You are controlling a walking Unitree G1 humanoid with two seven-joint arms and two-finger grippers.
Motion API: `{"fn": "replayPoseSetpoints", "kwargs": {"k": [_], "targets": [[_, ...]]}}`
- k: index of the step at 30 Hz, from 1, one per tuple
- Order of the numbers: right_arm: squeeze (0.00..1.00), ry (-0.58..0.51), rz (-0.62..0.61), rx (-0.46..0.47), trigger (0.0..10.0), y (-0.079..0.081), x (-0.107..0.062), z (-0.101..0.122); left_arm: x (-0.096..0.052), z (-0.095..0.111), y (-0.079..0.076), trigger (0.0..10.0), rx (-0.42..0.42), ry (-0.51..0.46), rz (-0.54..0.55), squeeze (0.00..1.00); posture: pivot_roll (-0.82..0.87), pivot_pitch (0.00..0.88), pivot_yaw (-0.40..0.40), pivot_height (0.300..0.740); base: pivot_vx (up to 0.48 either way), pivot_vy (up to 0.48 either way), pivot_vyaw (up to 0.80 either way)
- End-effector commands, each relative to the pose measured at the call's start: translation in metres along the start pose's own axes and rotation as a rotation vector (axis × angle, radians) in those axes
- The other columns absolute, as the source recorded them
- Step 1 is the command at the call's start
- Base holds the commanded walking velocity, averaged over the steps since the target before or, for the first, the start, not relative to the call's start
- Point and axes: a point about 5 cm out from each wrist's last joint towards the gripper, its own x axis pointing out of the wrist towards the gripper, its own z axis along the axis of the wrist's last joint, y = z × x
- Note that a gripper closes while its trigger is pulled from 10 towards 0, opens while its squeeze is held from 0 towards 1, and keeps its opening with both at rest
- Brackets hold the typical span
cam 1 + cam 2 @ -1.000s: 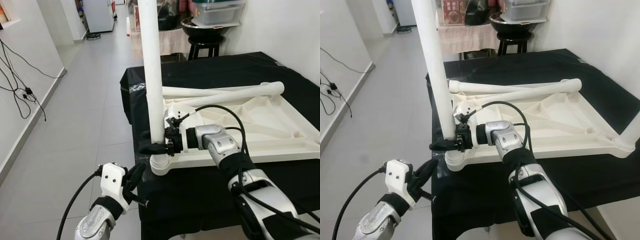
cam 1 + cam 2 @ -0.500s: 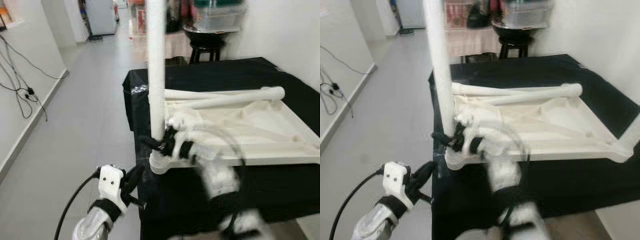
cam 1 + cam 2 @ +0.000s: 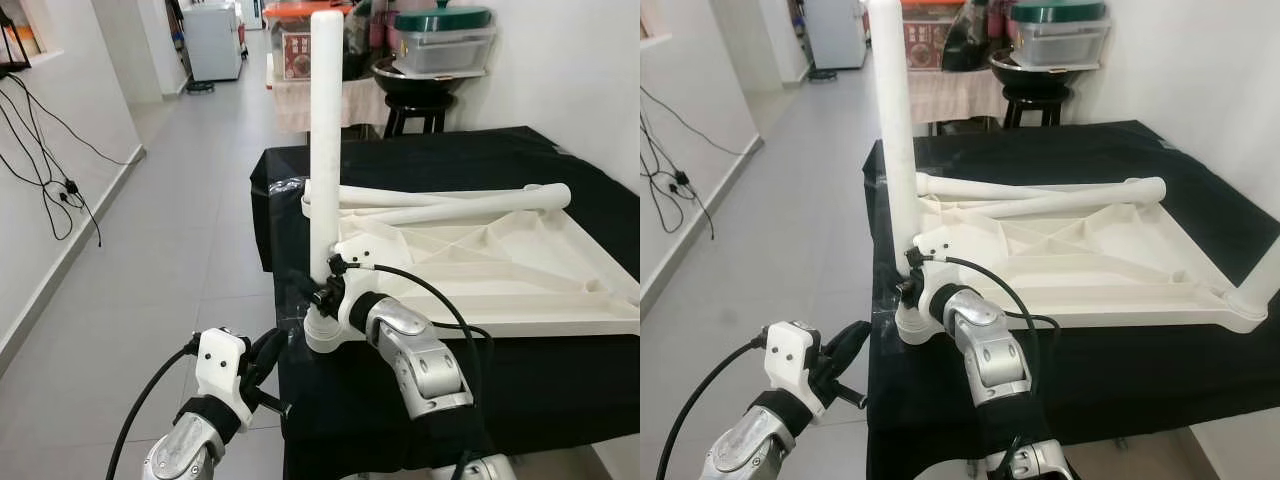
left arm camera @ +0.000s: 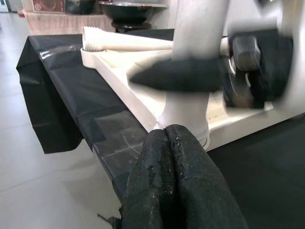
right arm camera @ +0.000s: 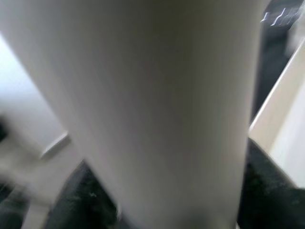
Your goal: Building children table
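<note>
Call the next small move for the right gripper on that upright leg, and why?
Probably keep twisting the upright leg into its corner socket. The right gripper is shut on it just above the socket of the upturned tabletop, two loose legs wait, and the left gripper hangs shut beside the table.

Both eye views look forward and down from the robot's head onto the near corner of the black-draped worktop (image 3: 520,160). They share the upside-down white tabletop (image 3: 520,265), its upright leg (image 3: 324,150), the tiled floor on the robot's left and the stool with stacked containers beyond; the right eye view sits slightly to the right, so the leg (image 3: 896,130) falls further left in it. The left wrist view looks from low down, off the worktop's corner, along the pressed-together fingers (image 4: 178,191) of the left claw (image 3: 268,352) toward the leg's base. The right wrist view sits almost against the leg (image 5: 143,105), blurred by closeness.
</note>
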Motion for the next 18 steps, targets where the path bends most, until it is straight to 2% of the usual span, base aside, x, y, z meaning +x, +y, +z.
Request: {"fn": "replayPoseSetpoints", "kwargs": {"k": [1, 2, 3, 4, 5, 6, 7, 12, 18], "targets": [[1.0, -0.008, 0.113, 0.0, 10.0, 0.007, 0.002, 0.005, 0.0, 0.0, 0.001, 10.0, 0.003, 0.005, -0.003, 0.0, 0.0, 0.031, 0.024, 0.74, 0.0, 0.0, 0.0], [1.0, -0.024, 0.166, -0.016, 10.0, 0.006, 0.002, 0.011, 0.001, 0.0, 0.001, 10.0, 0.002, 0.005, -0.004, 0.0, 0.0, 0.03, 0.023, 0.74, 0.0, 0.0, 0.0], [1.0, -0.024, 0.166, -0.016, 10.0, 0.006, 0.002, 0.011, 0.001, 0.0, 0.001, 10.0, 0.002, 0.005, -0.004, 0.0, 0.0, 0.03, 0.023, 0.74, 0.0, 0.0, 0.0], [1.0, -0.033, 0.243, -0.073, 10.0, 0.001, 0.003, 0.019, 0.001, 0.0, 0.001, 10.0, 0.002, 0.005, -0.004, 0.0, 0.01, 0.025, 0.019, 0.74, 0.0, 0.0, 0.0], [0.61, -0.027, 0.345, -0.132, 10.0, -0.003, 0.002, 0.026, 0.002, 0.0, 0.001, 10.0, 0.004, 0.004, -0.003, 0.0, 0.01, 0.024, 0.016, 0.74, 0.0, 0.0, 0.0], [0.0, -0.022, 0.415, -0.186, 10.0, -0.007, 0.001, 0.031, 0.002, 0.0, 0.001, 10.0, 0.005, 0.003, -0.002, 0.0, 0.01, 0.024, 0.016, 0.74, 0.0, 0.0, 0.0], [0.0, -0.017, 0.453, -0.22, 10.0, -0.009, 0.0, 0.034, 0.002, -0.001, 0.001, 10.0, 0.006, 0.003, -0.001, 0.0, 0.01, 0.024, 0.016, 0.74, 0.0, 0.0, 0.0], [0.0, 0.024, 0.578, -0.252, 10.0, -0.017, 0.005, 0.049, 0.003, -0.001, 0.001, 10.0, 0.007, 0.003, 0.0, 0.0, 0.02, 0.014, 0.009, 0.74, 0.0, 0.0, 0.0], [0.0, 0.07, 0.645, -0.267, 10.0, -0.02, 0.012, 0.056, 0.004, -0.002, 0.0, 10.0, 0.009, 0.003, 0.0, 0.0, 0.03, 0.008, 0.004, 0.74, 0.0, 0.0, 0.0]]}}
